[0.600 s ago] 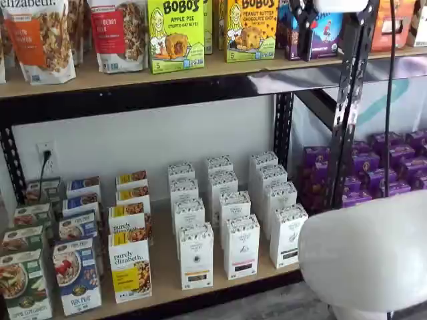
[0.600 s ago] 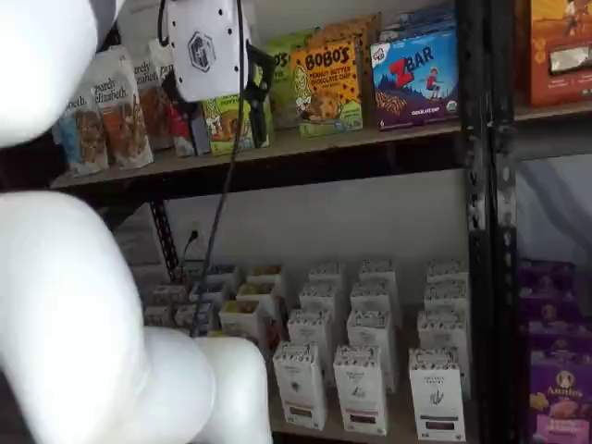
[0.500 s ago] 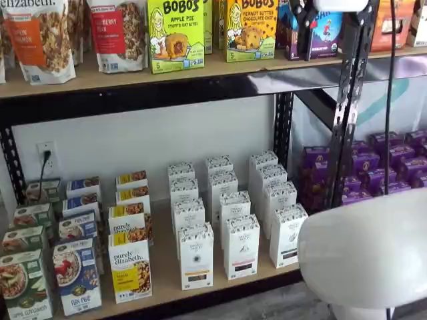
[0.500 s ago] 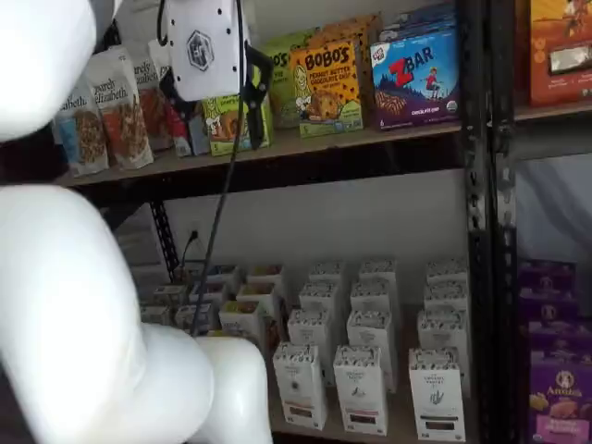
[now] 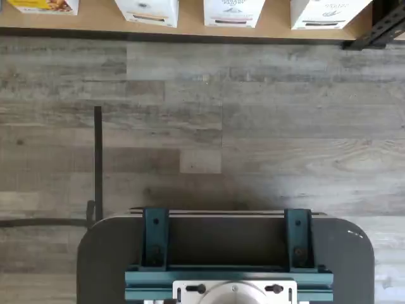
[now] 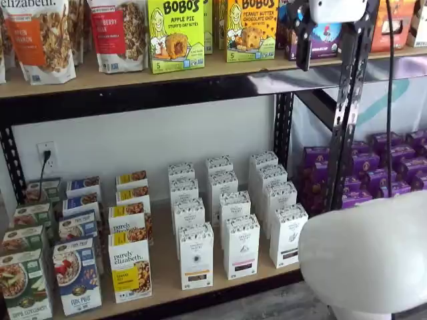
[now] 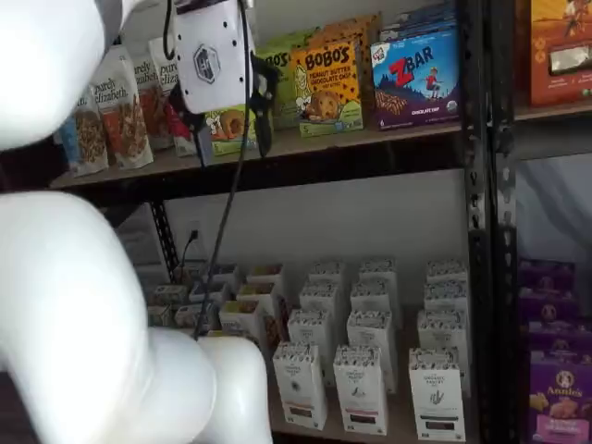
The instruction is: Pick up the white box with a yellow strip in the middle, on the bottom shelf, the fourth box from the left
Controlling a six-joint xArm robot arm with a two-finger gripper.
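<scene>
The white box (image 6: 196,255) stands at the front of the bottom shelf (image 6: 163,267), just right of the purely elizabeth box (image 6: 130,267). It has a speckled top and a dark strip near its base. It also shows in a shelf view (image 7: 300,381), and its base shows in the wrist view (image 5: 147,7). My gripper (image 7: 229,125) hangs high up in front of the upper shelf, far above the white box. Its two black fingers (image 7: 262,106) stand apart with a plain gap and hold nothing. It shows in both shelf views (image 6: 333,40).
Like white cartons (image 6: 241,247) stand in rows behind and to the right. Bobo's boxes (image 6: 175,33) and granola bags fill the upper shelf. A black upright (image 6: 347,107) and purple boxes (image 6: 387,167) are at the right. The arm's white link (image 6: 367,260) fills the foreground. A dark mount (image 5: 224,259) lies over grey floor.
The gripper has come down a little in front of the upper shelf and shifted slightly sideways. The boxes have not moved.
</scene>
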